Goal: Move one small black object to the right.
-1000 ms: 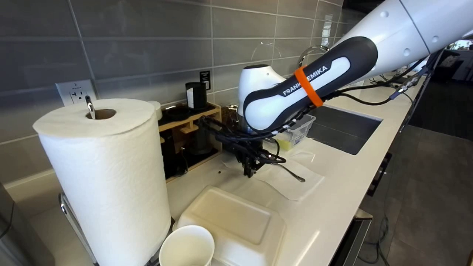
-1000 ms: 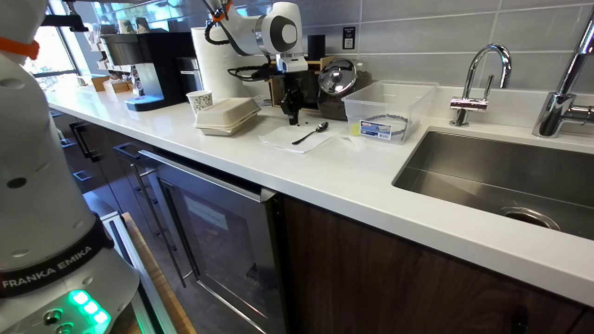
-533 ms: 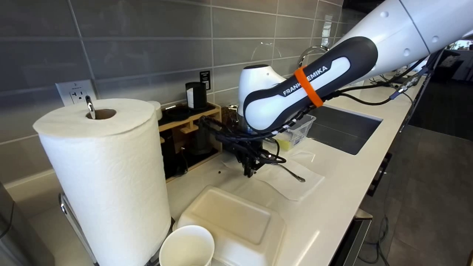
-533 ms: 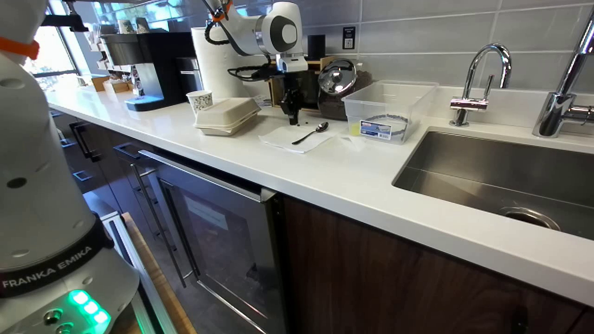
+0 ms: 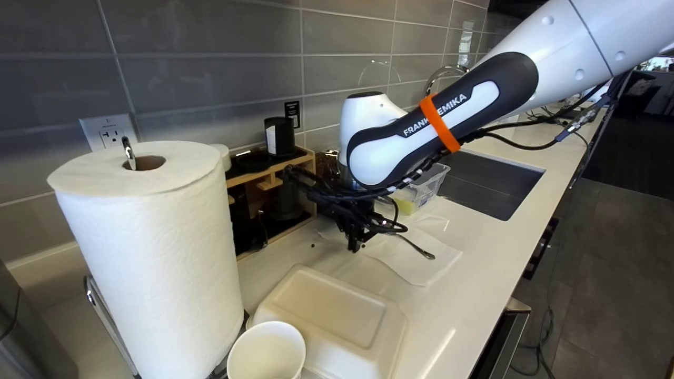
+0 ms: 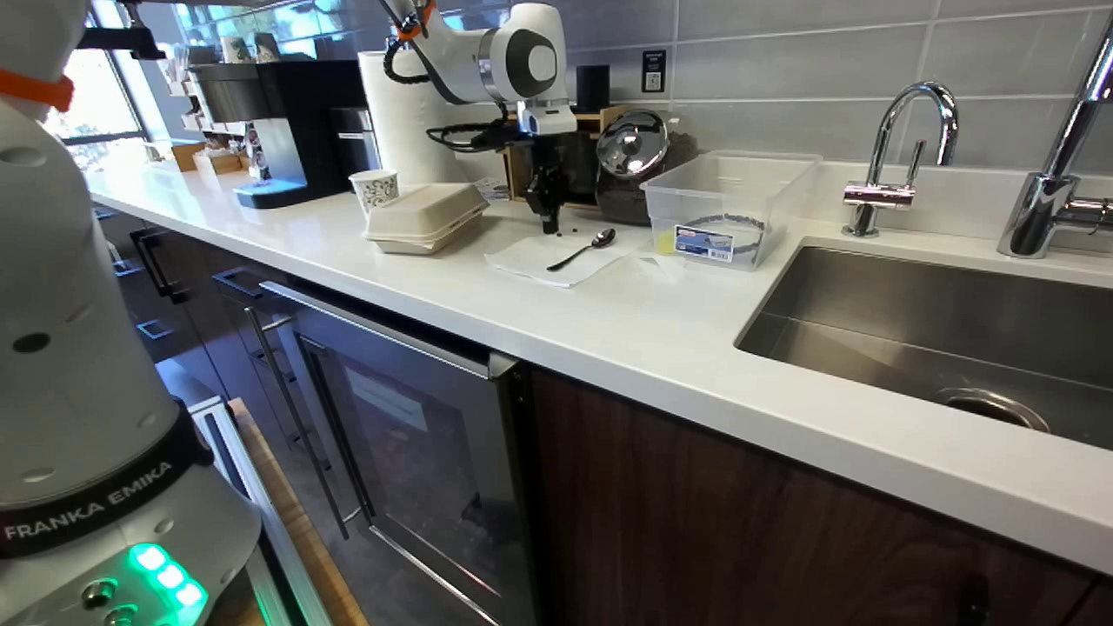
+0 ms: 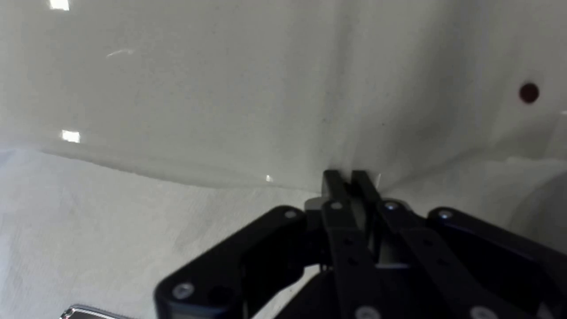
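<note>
My gripper (image 5: 354, 247) points down at the white counter, by the edge of a white paper napkin (image 5: 416, 258). It also shows in an exterior view (image 6: 549, 226) and in the wrist view (image 7: 346, 177). Its fingers are nearly together, with a narrow gap. A small dark thing (image 7: 348, 187) shows between the fingertips, mostly hidden; it looks like a small black object. Another small round black object (image 5: 313, 245) lies on the counter away from the napkin; the wrist view shows it as a dark dot (image 7: 529, 93). Tiny dark specks (image 6: 573, 231) lie beside the fingertips.
A spoon (image 6: 581, 251) lies on the napkin. A clear plastic bin (image 6: 722, 200) stands near the sink (image 6: 869, 348). A takeout box (image 5: 331, 310), a paper cup (image 5: 267, 350) and a paper towel roll (image 5: 147, 252) stand on the other side. A wooden organizer (image 5: 310, 168) stands behind.
</note>
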You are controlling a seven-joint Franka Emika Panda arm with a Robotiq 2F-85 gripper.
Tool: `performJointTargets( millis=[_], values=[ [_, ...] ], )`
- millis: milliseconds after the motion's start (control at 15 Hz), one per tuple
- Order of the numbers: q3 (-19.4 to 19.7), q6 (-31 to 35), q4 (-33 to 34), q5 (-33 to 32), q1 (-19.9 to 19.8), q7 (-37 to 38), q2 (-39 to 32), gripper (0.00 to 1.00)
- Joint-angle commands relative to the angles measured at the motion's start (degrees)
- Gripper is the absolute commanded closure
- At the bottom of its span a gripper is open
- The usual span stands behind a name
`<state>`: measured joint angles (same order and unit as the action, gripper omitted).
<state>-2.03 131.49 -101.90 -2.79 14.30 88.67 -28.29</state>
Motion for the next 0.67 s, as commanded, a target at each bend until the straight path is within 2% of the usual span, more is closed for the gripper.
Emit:
performJointTargets(
  millis=[0, 600],
  values=[
    [0.70, 1.74, 0.04, -0.16, 0.90, 1.06, -0.68, 0.98],
    [0.55, 1.02, 0.41, -0.21, 1.21, 1.08, 0.09, 0.98]
  ],
)
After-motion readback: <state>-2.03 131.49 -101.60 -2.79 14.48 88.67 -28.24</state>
